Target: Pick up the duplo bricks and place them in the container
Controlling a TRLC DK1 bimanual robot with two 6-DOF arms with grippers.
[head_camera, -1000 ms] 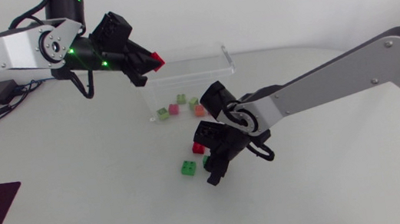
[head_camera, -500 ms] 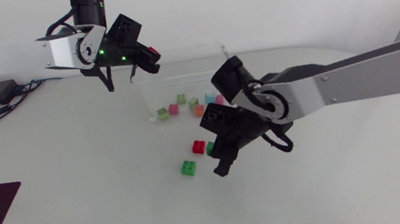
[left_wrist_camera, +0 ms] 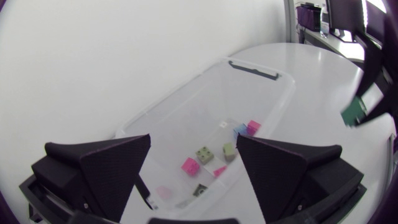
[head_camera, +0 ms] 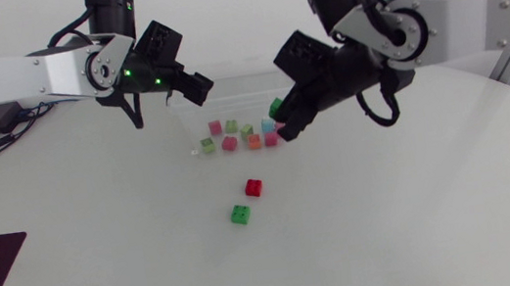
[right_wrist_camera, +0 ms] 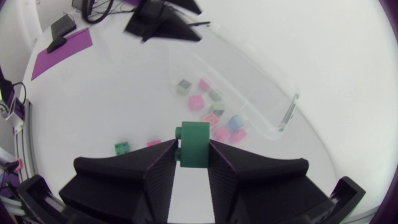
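The right gripper [head_camera: 284, 121] is clenching a dark green duplo brick [right_wrist_camera: 194, 145], with both broad fingers pressing against opposite sides of it. It is holding the brick up in the air at the right end of the clear plastic container [left_wrist_camera: 205, 102]. Whether the brick is hanging directly over the opening or just beside it cannot be told. The right arm [head_camera: 456, 23] is coming in from the right, well above the white table [head_camera: 395, 233].

The container is sitting toward the far middle of the table. Its long side is running left to right, and its top is standing open. A scatter of small bricks [head_camera: 229, 143] in pink, light green, orange and pale blue is lying on its floor, mostly toward its near side.

The left gripper [head_camera: 196, 85] is hanging in the air at the container's far left corner. Its fingers are spreading wide and gripping nothing. In the left wrist view the open container is showing through the gap between them.

Two more bricks are lying on the table, nearer than the container. A red brick [head_camera: 254, 187] is sitting closer to it. A bright green brick [head_camera: 241, 214] is sitting a little nearer and to the left, close to the red one but not touching it. Both are lying well apart from either gripper.
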